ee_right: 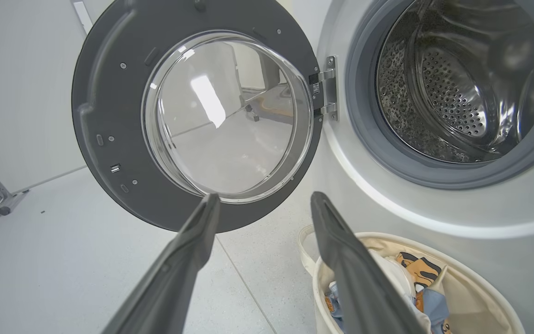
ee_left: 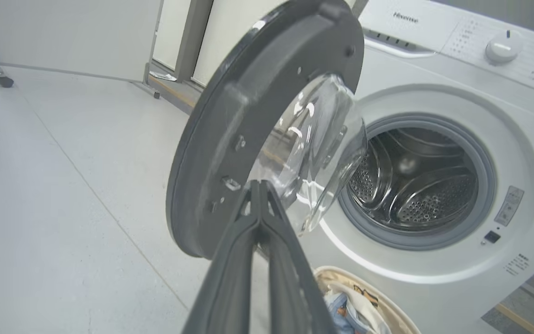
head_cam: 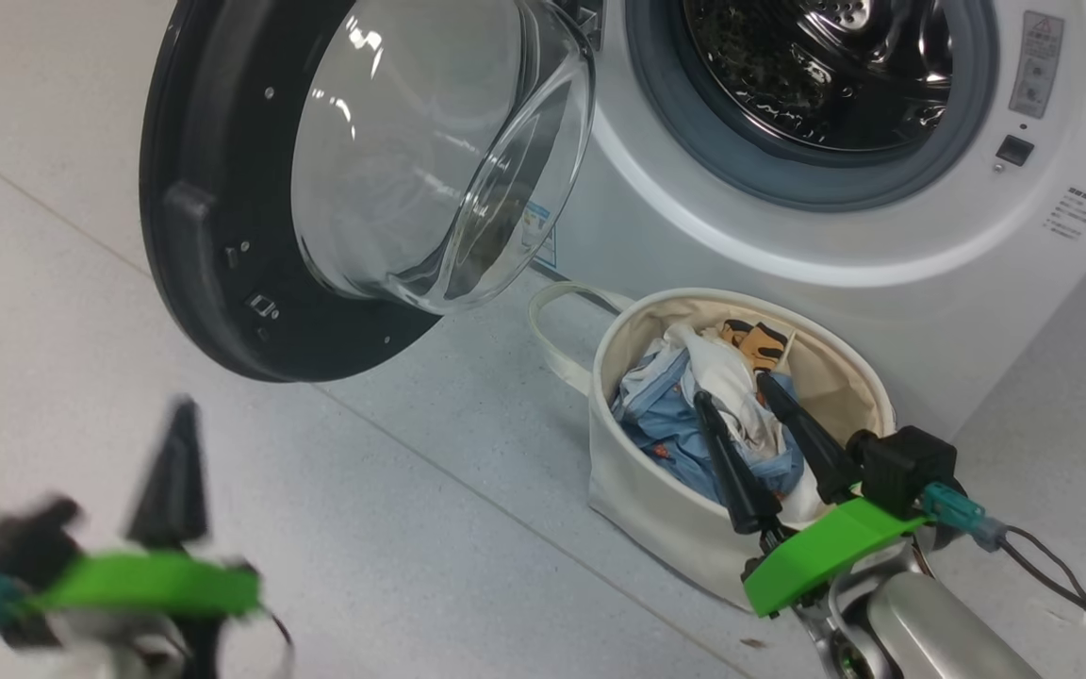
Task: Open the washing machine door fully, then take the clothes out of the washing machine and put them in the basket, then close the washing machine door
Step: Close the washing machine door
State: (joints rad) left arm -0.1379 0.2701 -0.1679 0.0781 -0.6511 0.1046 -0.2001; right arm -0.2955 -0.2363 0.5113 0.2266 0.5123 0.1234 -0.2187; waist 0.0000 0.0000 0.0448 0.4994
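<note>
Left gripper (ee_left: 258,190) is pinched shut, holding nothing, short of the open door (head_cam: 204,189). Right gripper (head_cam: 732,389) is spread wide over the basket (head_cam: 647,490), with the clothes (head_cam: 684,405) inside, right in front of the washing machine (head_cam: 882,236). Left wrist view catches the dial (ee_left: 503,46), right wrist the hinge (ee_right: 327,88).

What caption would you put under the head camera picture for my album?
The washing machine door stands open, the clothes lie in the basket, and the right gripper hangs open near them.

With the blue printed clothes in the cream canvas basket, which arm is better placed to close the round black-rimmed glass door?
Probably the left: the shut left gripper points at the door, on that side, while the open right gripper hangs over the basket.
</note>
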